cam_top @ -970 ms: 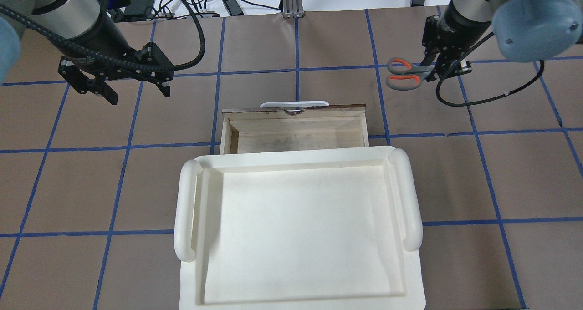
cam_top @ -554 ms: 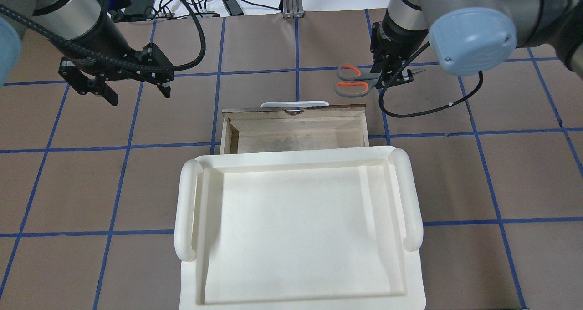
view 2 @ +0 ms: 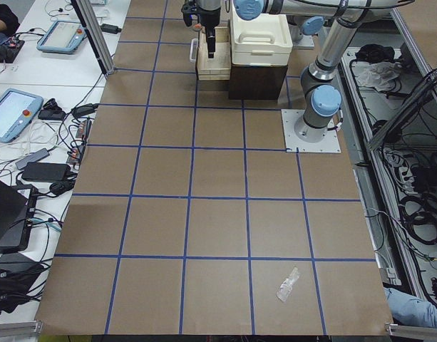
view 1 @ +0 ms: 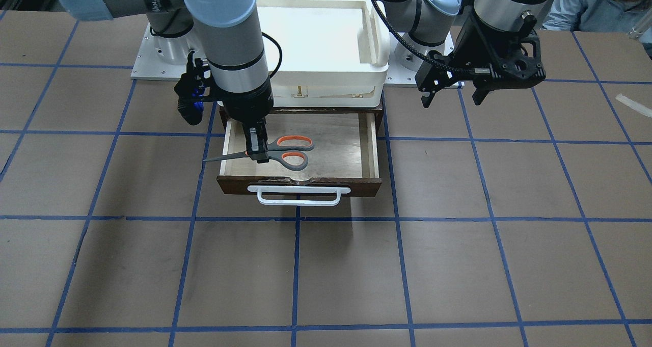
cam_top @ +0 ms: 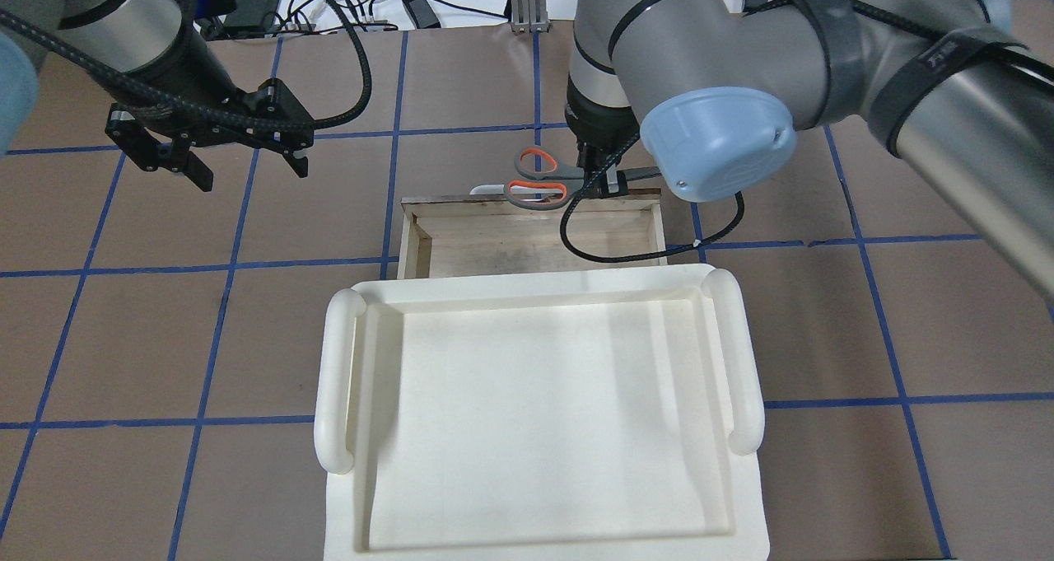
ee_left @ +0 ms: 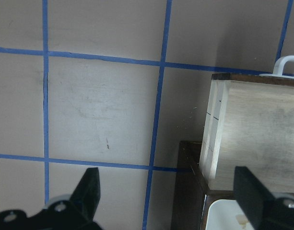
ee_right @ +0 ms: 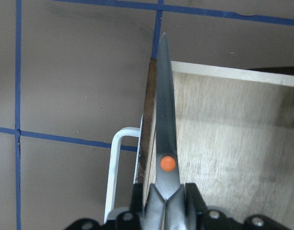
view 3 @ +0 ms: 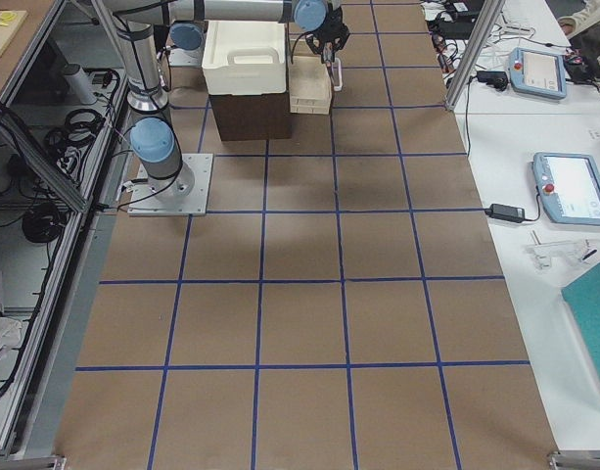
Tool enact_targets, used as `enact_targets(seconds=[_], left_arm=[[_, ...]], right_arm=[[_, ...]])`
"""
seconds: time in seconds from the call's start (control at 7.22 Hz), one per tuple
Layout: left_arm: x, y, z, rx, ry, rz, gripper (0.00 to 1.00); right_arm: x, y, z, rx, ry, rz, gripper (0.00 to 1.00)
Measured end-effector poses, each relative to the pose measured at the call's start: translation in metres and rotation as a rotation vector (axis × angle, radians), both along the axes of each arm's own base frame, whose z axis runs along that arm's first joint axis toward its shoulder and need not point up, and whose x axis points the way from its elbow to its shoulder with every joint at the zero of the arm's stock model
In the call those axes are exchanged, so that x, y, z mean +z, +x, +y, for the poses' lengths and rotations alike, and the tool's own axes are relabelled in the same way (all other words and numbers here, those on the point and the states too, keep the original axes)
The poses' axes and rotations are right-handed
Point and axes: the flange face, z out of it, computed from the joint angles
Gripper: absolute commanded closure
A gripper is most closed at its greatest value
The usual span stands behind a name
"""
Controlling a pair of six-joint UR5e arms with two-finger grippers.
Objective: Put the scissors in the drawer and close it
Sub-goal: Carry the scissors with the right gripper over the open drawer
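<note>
The scissors (view 1: 283, 151), with silver blades and grey handles with orange inserts, hang level over the front part of the open drawer (view 1: 305, 186). My right gripper (view 1: 257, 153) is shut on them near the pivot. In the right wrist view the blade (ee_right: 166, 120) runs along the drawer's dark front edge, beside the pale plywood floor (ee_right: 223, 143). In the overhead view the scissors (cam_top: 535, 179) sit over the drawer's front and white handle. My left gripper (cam_top: 251, 175) is open and empty over the table, to the left of the drawer (cam_top: 510, 248).
A cream-white plastic tray (cam_top: 338, 380) sits on top of the dark cabinet that the drawer comes out of. The white bar handle (view 1: 299, 199) sticks out from the drawer front. The left wrist view shows the drawer's side wall (ee_left: 252, 129). A person sits at the far corner (view 1: 591, 5).
My right arm has carried the scissors leftward, from over the table at the far right to above the drawer's front edge. My left arm has not moved.
</note>
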Motion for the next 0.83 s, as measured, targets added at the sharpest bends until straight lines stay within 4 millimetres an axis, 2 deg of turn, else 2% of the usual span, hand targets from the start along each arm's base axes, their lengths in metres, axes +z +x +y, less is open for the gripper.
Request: enact_targets(seconds=[0.28,0.55,0.83], left_arm=[[0.000,0.000,0.000,0.000,0.000,0.000,0.00],[0.000,0.000,0.000,0.000,0.000,0.000,0.00],[0.000,0.000,0.000,-0.002,-0.001,-0.001,0.00]], right_arm=[[-0.013,0.022,0.005,-0.053,0.010,0.006,0.92],[-0.031,0.033,0.001,-0.097,0.020,0.007,0.92],[-0.038,0.039,0.004,-0.135,0.036,0.011,0.91]])
